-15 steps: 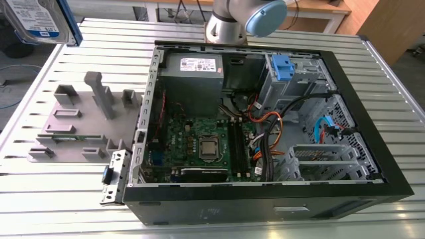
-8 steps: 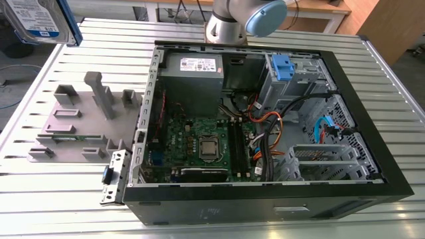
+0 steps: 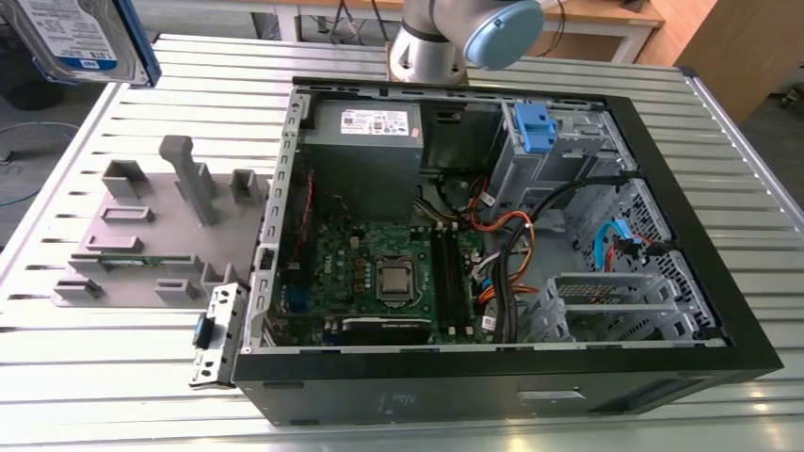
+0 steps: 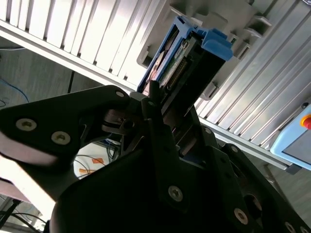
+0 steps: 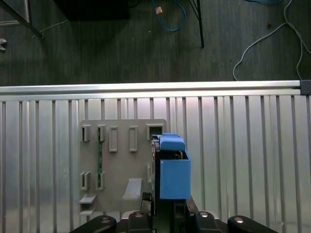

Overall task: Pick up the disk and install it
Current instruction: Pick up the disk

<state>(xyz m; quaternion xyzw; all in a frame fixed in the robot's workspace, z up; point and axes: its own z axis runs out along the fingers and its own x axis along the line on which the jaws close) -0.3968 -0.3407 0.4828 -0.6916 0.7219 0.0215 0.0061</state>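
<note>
The open computer case [image 3: 503, 381] lies on its side on the slatted desk [image 3: 716, 122] and holds a grey power supply [image 3: 364, 141], a green motherboard [image 3: 377, 264], bundled cables [image 3: 503, 235] and a drive cage [image 3: 559, 151] with a blue latch [image 3: 534, 124]. Beside it, a grey fixture plate [image 3: 151, 221] carries a green circuit strip [image 3: 132, 261] in one slot. The hand [image 4: 170, 104] is clamped tight on the disk [image 4: 187, 58], which hangs clear above the fixture plate at the exterior view's far left, standing on edge with its label face open to that view and its long axis running from the hand down toward the desk.
</note>
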